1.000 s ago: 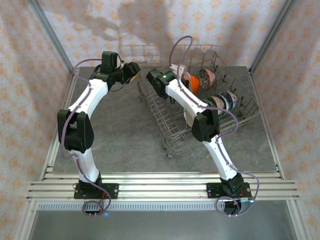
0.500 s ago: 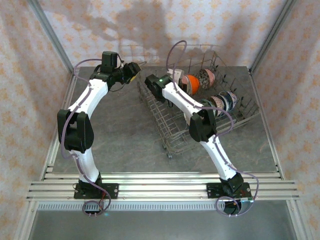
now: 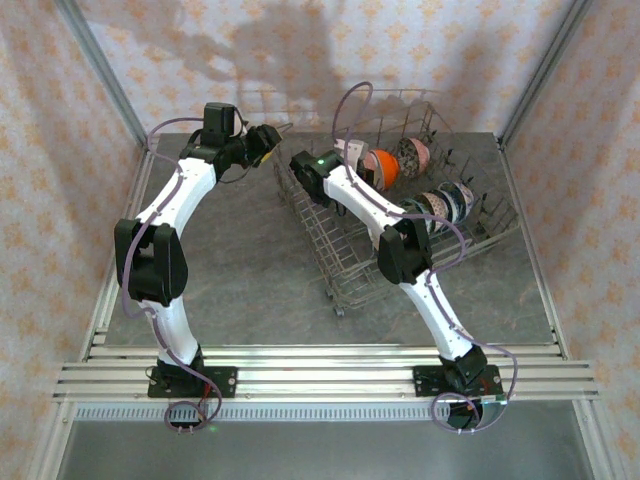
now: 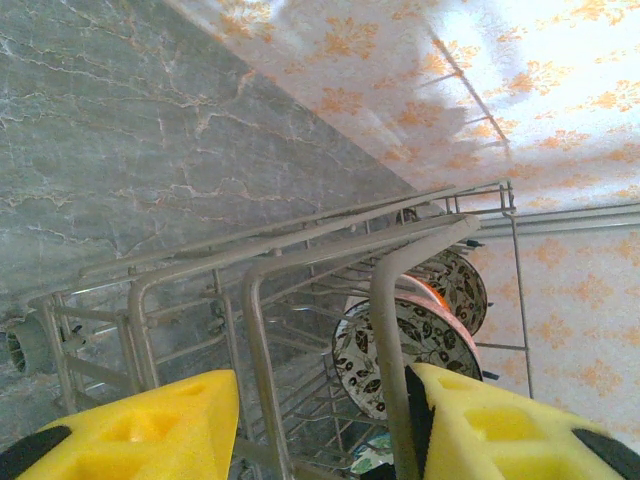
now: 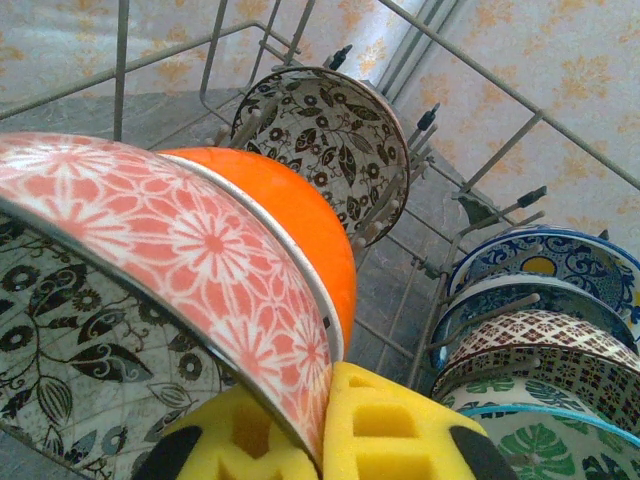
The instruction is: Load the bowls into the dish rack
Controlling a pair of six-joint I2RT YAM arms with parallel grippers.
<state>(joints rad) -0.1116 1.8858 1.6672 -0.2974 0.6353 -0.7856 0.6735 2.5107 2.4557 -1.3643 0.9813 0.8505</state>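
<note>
Seating the pink bowl (image 5: 200,240) in the dish rack (image 4: 260,270); right gripper (image 5: 325,420) pinched on its rim, left gripper (image 4: 320,430) half-open, empty, straddling the rack's edge. I'd let go next.

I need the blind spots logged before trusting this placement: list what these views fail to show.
Right wrist view: the pink bowl in the right gripper is cut by the frame edges, and the tines under it are hidden behind it.
Left wrist view: the bottom edge crops the left gripper, so contact with the dish rack wire is unclear.
</note>
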